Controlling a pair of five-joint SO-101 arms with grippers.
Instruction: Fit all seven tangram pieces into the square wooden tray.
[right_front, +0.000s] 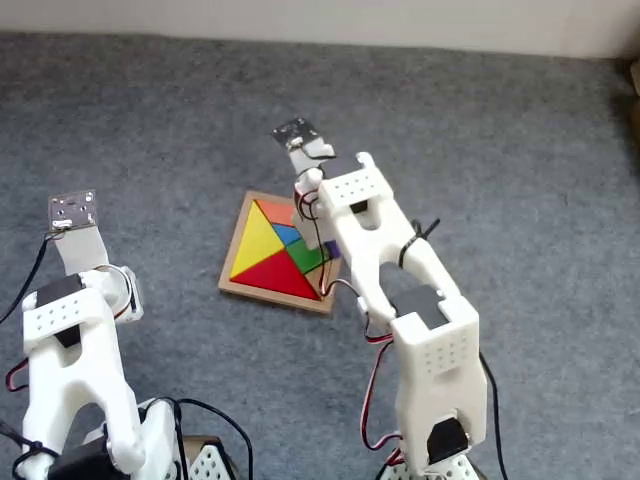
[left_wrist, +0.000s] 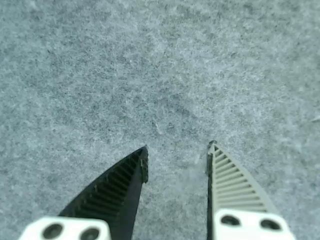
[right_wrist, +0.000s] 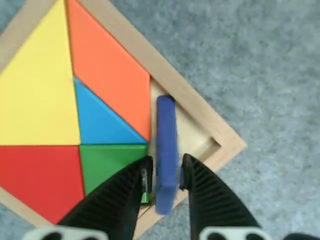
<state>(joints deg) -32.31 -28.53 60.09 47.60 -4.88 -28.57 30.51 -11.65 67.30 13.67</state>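
So the biggest thing here is the grey carpet covering the whole table. My two arms come next. In the high view my right arm reaches out over the square wooden tray and covers its far-right corner. My left arm sits well off to the side, nowhere near the tray.

The tray lies flat on the carpet, turned like a diamond. The yellow triangle and the red triangle are the big ones, lying flat side by side. The orange piece runs along the yellow one's other edge. The light blue triangle is tucked under the orange, and the green piece sits next to the red.

My right gripper is letting go of the dark blue piece, which stands on edge in the leftover slot. It's a tight spot: orange, light blue and green on one side, the tray's rim on the other, with bare wood showing between.

My left gripper has its jaws spread over plain carpet, holding nothing.
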